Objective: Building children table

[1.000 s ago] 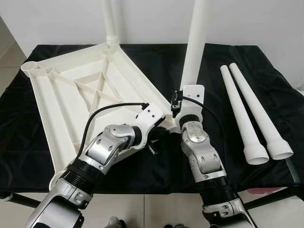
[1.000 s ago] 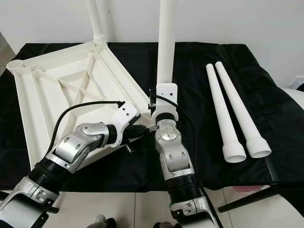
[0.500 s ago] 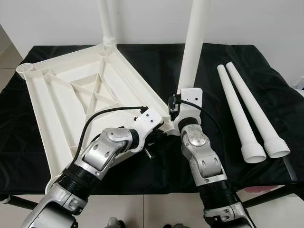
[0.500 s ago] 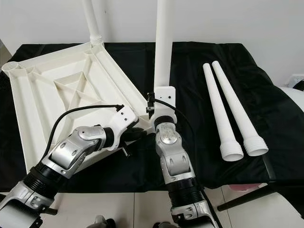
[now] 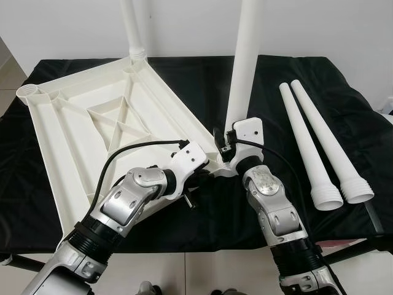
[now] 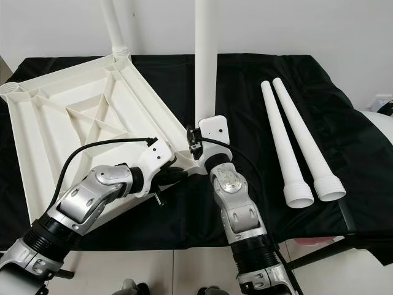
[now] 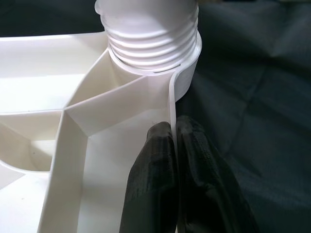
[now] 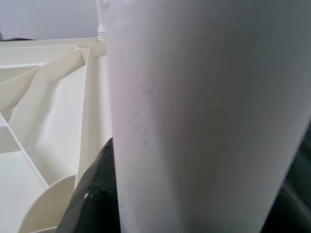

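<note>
Leg number two is the step in hand, as I judge it: the upturned tabletop (image 5: 110, 123) lies on the left half of the black-draped table (image 5: 202, 80), one leg (image 5: 132, 27) already upright in its far corner socket, and a second leg (image 5: 242, 67) stands upright at the near right corner. My left claw (image 7: 174, 145) is pinched shut on the tabletop's thin rim just beside that corner socket (image 7: 187, 73), one finger inside the wall and one outside, bracing the slab. My right claw (image 5: 232, 153) sits low on the second leg; from the wrist the white tube hides most of the fingers, so the grip looks closed around it, though I can't be certain. The leg's ribbed end appears seated in the socket.

Next, I think, comes turning or pressing the leg home while my left claw keeps the rim from sliding, then letting go and reaching right for the two spare legs (image 5: 319, 147), which lie side by side, ribbed ends toward me, well apart from the tabletop.

Black cloth covers the table. A plain white wall stands behind and pale tile floor shows at the near edge.
</note>
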Robot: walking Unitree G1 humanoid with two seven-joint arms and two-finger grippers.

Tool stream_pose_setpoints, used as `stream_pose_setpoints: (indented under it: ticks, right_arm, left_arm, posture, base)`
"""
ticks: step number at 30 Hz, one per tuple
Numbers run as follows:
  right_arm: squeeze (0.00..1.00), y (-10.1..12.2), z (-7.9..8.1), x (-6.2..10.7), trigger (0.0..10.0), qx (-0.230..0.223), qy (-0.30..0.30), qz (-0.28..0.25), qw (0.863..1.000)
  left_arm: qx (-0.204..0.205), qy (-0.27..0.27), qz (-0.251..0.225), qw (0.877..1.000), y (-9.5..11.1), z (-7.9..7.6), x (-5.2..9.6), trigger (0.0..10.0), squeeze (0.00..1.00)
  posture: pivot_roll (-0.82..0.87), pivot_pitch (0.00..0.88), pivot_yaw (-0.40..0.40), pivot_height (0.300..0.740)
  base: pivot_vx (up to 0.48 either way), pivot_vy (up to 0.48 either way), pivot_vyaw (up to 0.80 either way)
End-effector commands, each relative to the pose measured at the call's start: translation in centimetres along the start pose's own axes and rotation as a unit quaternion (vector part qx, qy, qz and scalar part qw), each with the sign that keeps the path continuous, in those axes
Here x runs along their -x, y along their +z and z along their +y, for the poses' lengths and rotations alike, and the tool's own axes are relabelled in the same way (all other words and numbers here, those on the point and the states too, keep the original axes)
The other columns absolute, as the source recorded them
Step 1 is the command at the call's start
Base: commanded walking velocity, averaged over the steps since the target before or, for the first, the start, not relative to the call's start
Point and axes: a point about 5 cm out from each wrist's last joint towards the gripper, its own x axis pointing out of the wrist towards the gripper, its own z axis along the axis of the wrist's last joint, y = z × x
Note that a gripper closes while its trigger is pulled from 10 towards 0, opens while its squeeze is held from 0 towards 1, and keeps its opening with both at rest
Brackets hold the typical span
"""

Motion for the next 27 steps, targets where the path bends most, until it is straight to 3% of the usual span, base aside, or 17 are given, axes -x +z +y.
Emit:
stream_pose_setpoints:
  ticks: [1,2,3,4,6,9,12,15,17,18,20,21,23,24,25,26,27]
  right_arm:
    - [0.0,-3.5,-0.7,0.5,0.0,-0.095,-0.008,0.098,0.991]
    - [0.0,-3.5,-1.3,0.3,0.0,-0.153,-0.024,0.107,0.982]
    - [0.0,-3.5,-1.3,0.3,0.0,-0.153,-0.024,0.107,0.982]
    - [0.0,-3.1,-1.6,0.3,0.0,-0.121,-0.018,0.089,0.989]
    - [0.0,-2.1,-1.1,0.4,0.0,0.027,0.026,0.038,0.999]
    - [0.0,-1.9,-0.1,0.8,0.0,0.098,0.069,0.012,0.993]
    - [0.0,-1.9,0.5,1.0,0.0,0.132,0.09,0.0,0.987]
    - [0.0,-2.0,0.0,0.8,0.0,0.079,0.068,0.018,0.994]
    - [0.0,-2.5,-1.2,0.4,0.0,-0.093,0.012,0.066,0.993]
    - [0.0,-2.5,-1.2,0.4,0.0,-0.093,0.012,0.066,0.993]
    - [0.0,-2.7,-2.0,0.3,0.0,-0.158,-0.003,0.077,0.984]
    - [0.0,-2.2,-2.3,0.2,0.0,-0.066,-0.004,0.053,0.996]
    - [0.0,-2.2,-2.3,0.2,0.0,-0.066,-0.004,0.053,0.996]
    - [0.0,-1.8,-2.4,0.2,0.0,0.005,0.001,0.033,0.999]
    - [0.0,-1.8,-2.4,0.2,0.0,0.005,0.001,0.033,0.999]
    - [0.0,-1.1,-1.7,0.3,0.0,0.086,0.025,-0.003,0.996]
    - [0.0,-0.4,-0.7,0.5,0.0,0.114,0.056,-0.036,0.991]
  left_arm:
    - [-0.067,-0.087,-0.081,0.991,3.3,-1.0,1.2,0.0,0.0]
    - [-0.077,-0.097,-0.074,0.989,2.9,-1.2,1.6,0.0,0.0]
    - [-0.077,-0.097,-0.074,0.989,2.9,-1.2,1.6,0.0,0.0]
    - [-0.082,-0.107,-0.069,0.988,2.6,-1.3,2.0,0.0,0.0]
    - [-0.085,-0.109,-0.06,0.989,2.2,-1.2,2.4,0.0,0.0]
    - [-0.084,-0.107,-0.059,0.989,2.1,-1.1,2.4,0.0,0.0]
    - [-0.082,-0.104,-0.06,0.989,2.1,-1.1,2.4,0.0,0.0]
    - [-0.08,-0.103,-0.061,0.99,2.1,-1.1,2.3,0.0,0.0]
    - [-0.079,-0.104,-0.062,0.99,2.1,-1.2,2.4,0.0,0.0]
    - [-0.079,-0.104,-0.062,0.99,2.1,-1.2,2.4,0.0,0.0]
    - [-0.079,-0.103,-0.062,0.99,2.0,-1.2,2.4,0.0,0.0]
    - [-0.079,-0.103,-0.062,0.99,2.0,-1.2,2.5,0.0,0.0]
    - [-0.079,-0.103,-0.062,0.99,2.0,-1.2,2.5,0.0,0.0]
    - [-0.078,-0.102,-0.062,0.99,2.0,-1.2,2.5,0.0,0.0]
    - [-0.078,-0.102,-0.062,0.99,2.0,-1.2,2.5,0.0,0.0]
    - [-0.079,-0.103,-0.062,0.99,2.0,-1.2,2.5,0.0,0.0]
    - [-0.079,-0.105,-0.062,0.989,1.9,-1.2,2.5,0.0,0.0]
  posture:
    - [0.04,0.166,0.024,0.74]
    - [0.04,0.164,0.024,0.74]
    - [0.04,0.164,0.024,0.74]
    - [0.04,0.166,0.025,0.74]
    - [0.04,0.163,0.023,0.74]
    - [0.04,0.163,0.02,0.74]
    - [0.04,0.164,0.019,0.74]
    - [0.04,0.165,0.018,0.74]
    - [0.04,0.165,0.018,0.74]
    - [0.04,0.165,0.018,0.74]
    - [0.04,0.165,0.019,0.74]
    - [0.04,0.165,0.021,0.74]
    - [0.04,0.165,0.021,0.74]
    - [0.04,0.165,0.021,0.74]
    - [0.04,0.165,0.021,0.74]
    - [0.04,0.164,0.023,0.74]
    - [0.04,0.162,0.022,0.74]
  base:
    - [0.0,0.0,0.0]
    - [0.0,0.0,0.0]
    - [0.0,0.0,0.0]
    - [0.0,0.0,0.0]
    - [0.0,0.0,0.0]
    - [0.0,0.0,0.0]
    - [0.0,0.0,0.0]
    - [0.0,0.0,0.0]
    - [0.0,0.0,0.0]
    - [0.0,0.0,0.0]
    - [0.0,0.0,0.0]
    - [0.0,0.0,0.0]
    - [0.0,0.0,0.0]
    - [0.0,0.0,0.0]
    - [0.0,0.0,0.0]
    - [0.0,0.0,0.0]
    - [0.0,0.0,0.0]
